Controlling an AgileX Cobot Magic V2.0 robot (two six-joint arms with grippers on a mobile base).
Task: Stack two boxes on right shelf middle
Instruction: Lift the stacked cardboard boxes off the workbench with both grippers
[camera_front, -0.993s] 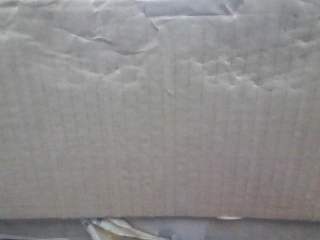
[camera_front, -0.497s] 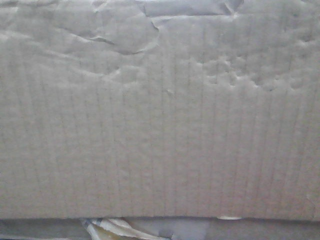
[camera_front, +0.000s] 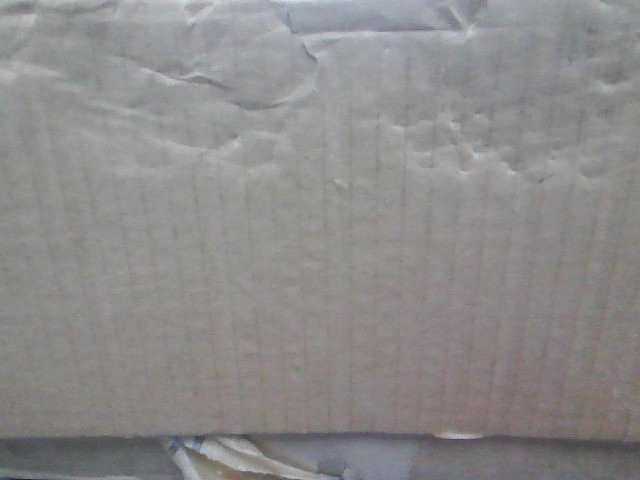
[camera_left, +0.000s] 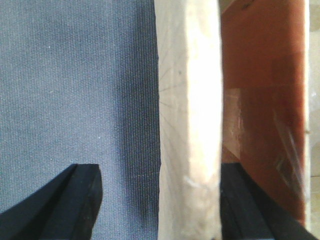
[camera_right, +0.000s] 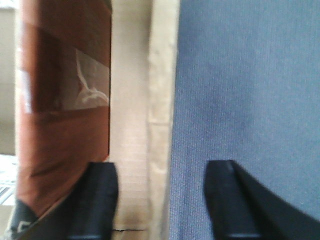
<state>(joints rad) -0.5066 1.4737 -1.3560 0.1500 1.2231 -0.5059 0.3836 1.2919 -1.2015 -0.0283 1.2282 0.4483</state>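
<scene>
front cam facing forward, jammed right up against a cardboard box (camera_front: 320, 250), left wrist cam looking out past the left gripper (camera_left: 160, 170), box wall edge-on, close-up, right wrist cam mirrors that past the right gripper (camera_right: 164, 165), cardboard in all three

Black tapered end effector fingers (camera_left: 80, 200)

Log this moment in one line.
left gripper: open, astride box wall; right gripper: open, astride box wall; front view: box fills frame
</scene>
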